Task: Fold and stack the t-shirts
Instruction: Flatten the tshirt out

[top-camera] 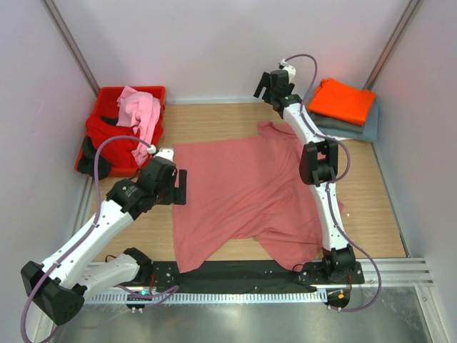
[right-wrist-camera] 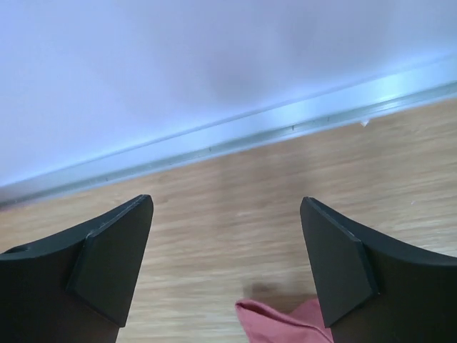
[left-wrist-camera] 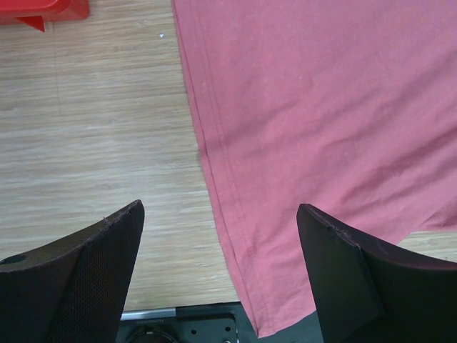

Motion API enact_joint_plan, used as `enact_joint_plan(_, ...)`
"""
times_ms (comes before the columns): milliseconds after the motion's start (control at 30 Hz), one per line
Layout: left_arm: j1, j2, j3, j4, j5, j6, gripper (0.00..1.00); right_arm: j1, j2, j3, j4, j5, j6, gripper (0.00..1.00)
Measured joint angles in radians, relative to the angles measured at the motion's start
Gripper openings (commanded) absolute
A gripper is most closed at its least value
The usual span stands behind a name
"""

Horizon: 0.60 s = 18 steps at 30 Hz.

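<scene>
Salmon-pink t-shirt (top-camera: 243,193): lies spread flat on the table (top-camera: 207,121); stitched edge runs straight up between the left fingers (left-wrist-camera: 86,264), below them and untouched; one small fold peeks in just under the right fingers (right-wrist-camera: 107,264).
Handling: soft, light and limp; likely sags and creases if lifted from a single point, and drags rather than slides on the wood.
Where to hold: probably the stitched edge or a corner, where the cloth is doubled and easiest to pinch.
Left gripper (left-wrist-camera: 220,211): jaws wide apart, nothing between them, poised above the edge.
Right gripper (right-wrist-camera: 227,204): jaws spread, empty, pointed at bare wood and the back wall.
Folded stack: orange t-shirt (top-camera: 343,100) on a grey-blue one (top-camera: 364,127), right of the right fingers, well apart.
Crate (top-camera: 107,93): beyond the left fingers; holds a light pink t-shirt (top-camera: 139,111) and a red one (top-camera: 107,136), unfolded.
</scene>
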<state>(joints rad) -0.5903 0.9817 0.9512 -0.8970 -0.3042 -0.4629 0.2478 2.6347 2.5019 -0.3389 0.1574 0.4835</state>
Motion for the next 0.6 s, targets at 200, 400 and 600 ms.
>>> enact_joint_plan(200,0.004,0.001,0.0,0.003,0.001,0.0,0.86,0.016,-0.3,-0.323,0.002,0.173,-0.043,0.75)
enact_joint_plan(400,0.004,0.002,0.0,0.004,0.009,0.0,0.84,-0.148,-0.592,-0.555,-0.032,0.085,0.011,0.61)
enact_joint_plan(600,0.004,-0.015,0.0,0.0,0.01,-0.002,0.75,-0.303,-0.591,-0.651,-0.048,-0.087,0.011,0.54)
